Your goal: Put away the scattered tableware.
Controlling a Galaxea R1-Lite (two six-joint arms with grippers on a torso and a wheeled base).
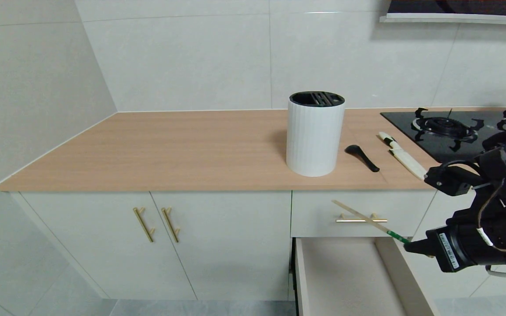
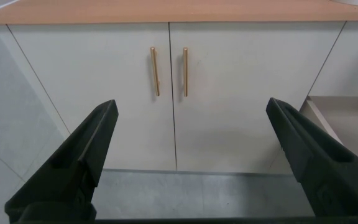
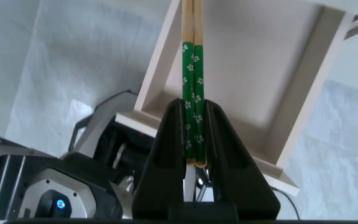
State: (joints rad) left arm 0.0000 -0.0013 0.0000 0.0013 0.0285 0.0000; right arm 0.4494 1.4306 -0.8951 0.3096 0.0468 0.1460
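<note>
The countertop (image 1: 169, 149) is running along the wall. A utensil holder (image 1: 314, 136) is standing upright on it, right of centre. A spoon (image 1: 362, 157) is lying just right of the holder, and a knife (image 1: 402, 156) is lying right of the spoon, apart from it. The stove (image 1: 446, 127) is sitting behind the knife, at the far right.

Under the counter, two cabinet doors (image 1: 156, 237) are sitting on the left. On the right, an upper drawer (image 1: 323, 213) is sitting closed above an open drawer (image 1: 345, 276). Chopsticks (image 1: 367, 220) are slanting above the open drawer, clamped in the right gripper (image 1: 409, 246). The left gripper (image 2: 190, 109), jaws apart, is facing the cabinet doors.
</note>
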